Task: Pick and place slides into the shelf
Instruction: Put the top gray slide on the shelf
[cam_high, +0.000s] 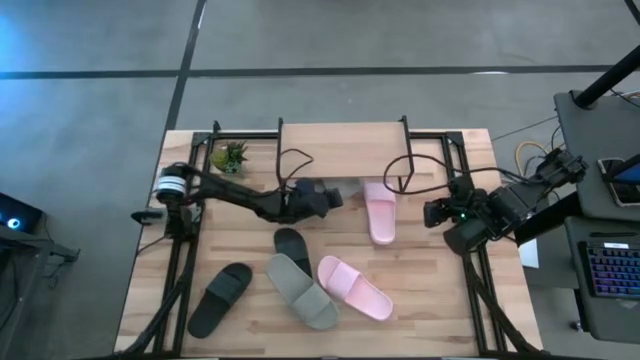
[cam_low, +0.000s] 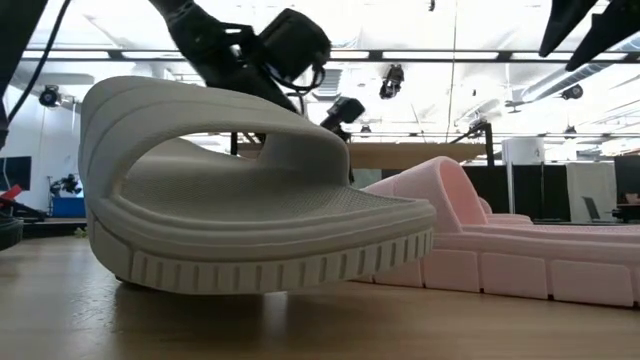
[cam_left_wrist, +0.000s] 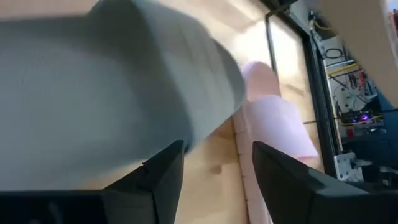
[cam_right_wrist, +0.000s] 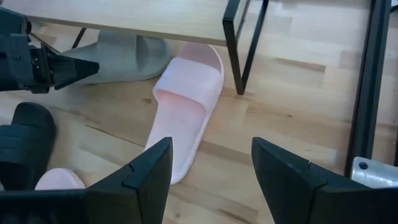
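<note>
The shelf (cam_high: 340, 148) stands at the table's far middle. A light grey slide (cam_right_wrist: 124, 55) lies under its board on the table and fills the left wrist view (cam_left_wrist: 112, 81). My left gripper (cam_high: 338, 196) is open right at that slide's near end; it also shows in the right wrist view (cam_right_wrist: 71, 67). A pale pink slide (cam_high: 380, 212) lies beside the grey one, its far end under the board (cam_right_wrist: 186, 106). My right gripper (cam_high: 432, 213) is open and empty to the right of the pink slide. My left gripper comes slanting down from the table's left at the grey slide's near end (cam_left_wrist: 186, 124), its fingers apart. Whether a finger (cam_left_wrist: 165, 165) touches the slide, I cannot tell. The slide rests on the table under the board.
Two black slides (cam_high: 220, 298) (cam_high: 292, 247), another grey slide (cam_high: 300, 290) and another pink slide (cam_high: 355, 288) lie on the near half of the table. A small green plant (cam_high: 230, 156) stands at the far left. The shelf's black legs (cam_right_wrist: 235, 43) flank the stored slides.
</note>
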